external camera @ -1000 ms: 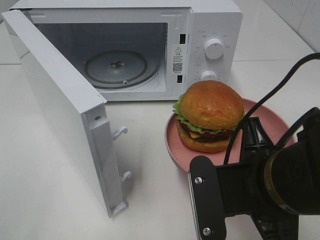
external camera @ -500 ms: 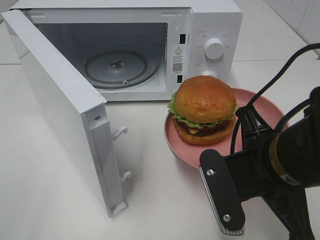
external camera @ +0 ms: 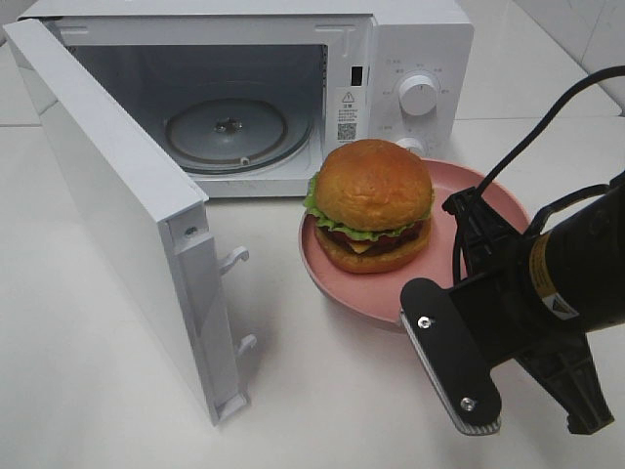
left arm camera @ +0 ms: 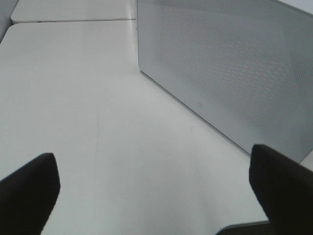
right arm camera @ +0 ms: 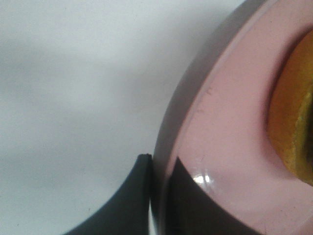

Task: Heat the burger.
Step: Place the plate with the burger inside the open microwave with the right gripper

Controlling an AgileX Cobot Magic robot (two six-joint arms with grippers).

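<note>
Underneath it all, a white table (external camera: 88,391). At 12 o'clock of the high view, a white microwave (external camera: 410,39), cavity gaping. Hinged at its 9 o'clock side, the door (external camera: 117,215), swung out toward 7 o'clock and well clear of the mouth; from the left wrist, a dotted grey panel. At 4 o'clock from the cavity, just in front of the control knobs (external camera: 418,95), a round pink plate (external camera: 342,293), apparently raised a little off the table, to judge by the shadow beneath its rim. Inside the cavity, a glass turntable (external camera: 227,132), bare. On the plate, seated toward its 10 o'clock side, the burger (external camera: 371,200), upright, bun on top. Clamped on the plate's rim at about 4 o'clock, the right gripper (right arm camera: 160,161), nearly closed, one finger on each face of the rim, not touching the burger. Out beyond the door's outer face, the left gripper (left arm camera: 154,196), spread wide, holding nothing. Step in hand, by the look of it: carrying plate and burger into the oven. Best done slowly, toward 10 o'clock, with the plate kept level; a one-edge pinch with the weight on the far side, so likely to droop or slip. Lift enough to clear the cavity's lower lip, steer away from the latch hooks (external camera: 234,259) at 8 o'clock, centre over the turntable, set down fully before letting go.
</note>
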